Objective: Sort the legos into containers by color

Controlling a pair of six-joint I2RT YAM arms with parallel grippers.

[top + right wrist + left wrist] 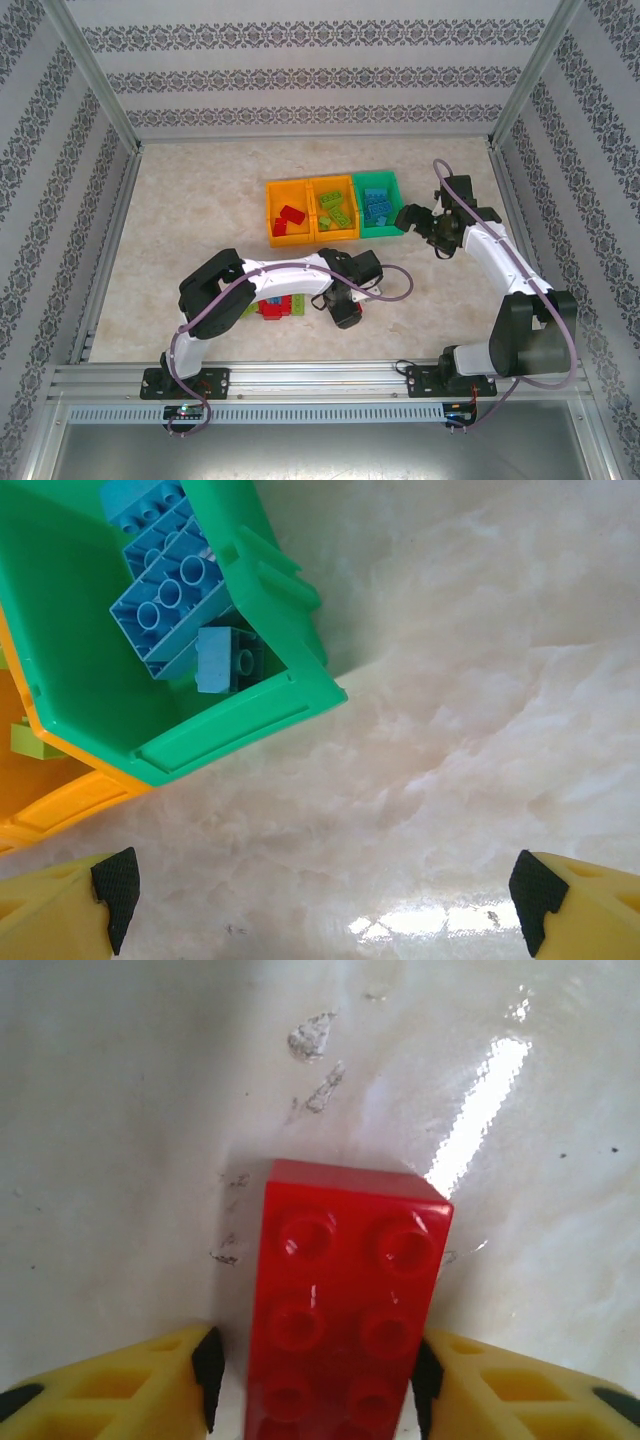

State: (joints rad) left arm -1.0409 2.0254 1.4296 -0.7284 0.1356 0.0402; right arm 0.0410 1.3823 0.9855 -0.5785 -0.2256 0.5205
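- Risk 1: left gripper [315, 1390] straddles the red brick [345, 1310] off-centre. The right pad [425, 1385] looks to be on the brick's side, while the left pad [208, 1375] is just apart. Closing like that could skid or yaw the brick on the glossy table [120, 1110].
- Risk 2: the pads sit at the brick's near end, not its middle, so it may pivot on lift (long lever, small bite).
- Risk 3: a mis-drop. Red belongs in the left orange bin [288, 184], and the middle orange bin [333, 182] touching it holds green.
- Left claw: partly spread around the brick, not pinching yet. The brick lies flat on the table, studs up.
- Right gripper [325, 910]: spread wide and holding nothing, above bare table just beside the green bin [240, 720] of blue bricks [165, 595].
- More loose legos [275, 305] lie under the left arm.
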